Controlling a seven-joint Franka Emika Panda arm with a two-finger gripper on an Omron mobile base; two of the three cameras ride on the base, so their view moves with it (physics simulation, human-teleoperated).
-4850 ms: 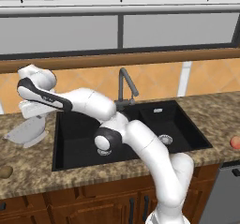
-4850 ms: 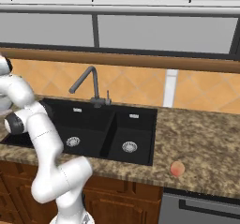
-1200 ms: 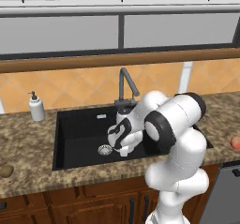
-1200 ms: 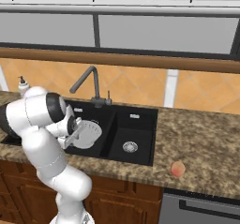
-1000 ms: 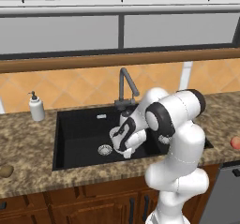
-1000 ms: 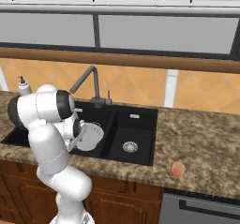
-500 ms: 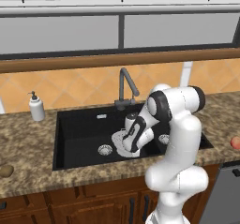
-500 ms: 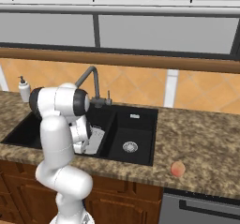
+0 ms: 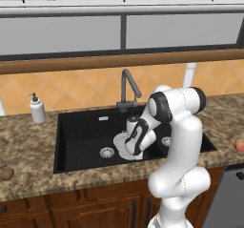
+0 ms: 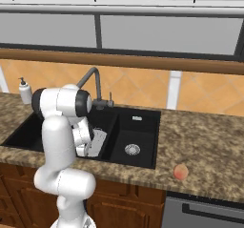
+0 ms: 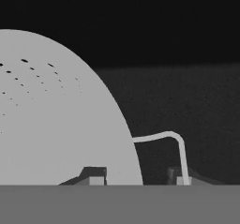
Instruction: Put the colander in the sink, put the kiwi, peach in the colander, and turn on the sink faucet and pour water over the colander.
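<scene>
The pale perforated colander (image 9: pixel 123 143) sits tilted low in the large basin of the black sink (image 9: pixel 76 131), beside the divider. My gripper (image 9: pixel 136 146) reaches down to its right edge and is open around the colander's rim. In the hand view the colander (image 11: pixel 56 120) bulges at left, its thin handle loop (image 11: pixel 174 141) running to my right fingertip, with my gripper (image 11: pixel 137 178) straddling the rim. The faucet (image 9: pixel 127 86) stands behind. The brown kiwi (image 9: pixel 5 173) lies on the left counter. The peach (image 10: pixel 180 171) rests on the right counter, close to the sink (image 10: pixel 138 127).
A white soap pump bottle (image 9: pixel 37 110) stands on the counter left of the sink, against the tiled wall. The smaller basin with its silver drain (image 10: pixel 132 149) lies to the right. A dishwasher front (image 10: pixel 205 212) sits below the right counter.
My arm has swung right over the sink, and the colander has come down with it, from left of the sink to low beside the divider.
</scene>
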